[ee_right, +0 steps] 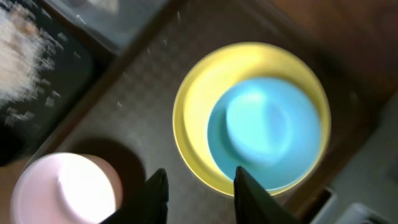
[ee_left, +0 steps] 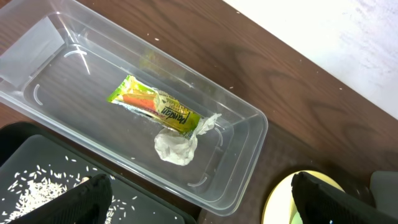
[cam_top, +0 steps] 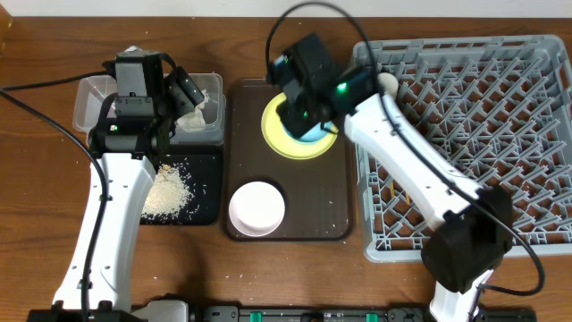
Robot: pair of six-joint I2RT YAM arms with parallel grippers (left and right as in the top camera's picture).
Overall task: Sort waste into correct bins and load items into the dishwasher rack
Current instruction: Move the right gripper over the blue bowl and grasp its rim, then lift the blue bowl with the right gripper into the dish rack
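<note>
The clear tub [ee_left: 260, 122] holds the yellow-green wrapper [ee_left: 155, 106] and the white tissue [ee_left: 176, 147]. My left gripper [ee_left: 205, 202] is open and empty above the tub's near end; overhead it [cam_top: 183, 94] hangs over the tub [cam_top: 89, 94]. Rice crumbs [cam_top: 168, 190] lie in the black tray [cam_top: 207, 170]. The light blue bowl [ee_right: 267, 130] sits on the yellow plate [ee_right: 193, 99]. My right gripper [ee_right: 205, 196] is open well above the plate and hides most of the plate [cam_top: 275, 134] overhead. The pinkish-outside bowl [cam_top: 257, 207] sits nearby. Chopsticks are out of view.
The plate and both bowls rest on the flat brown serving tray [cam_top: 322, 206]. The grey dishwasher rack [cam_top: 465, 107] fills the right side, with a small whitish object [cam_top: 386, 83] at its far-left corner. Bare wooden table surrounds everything.
</note>
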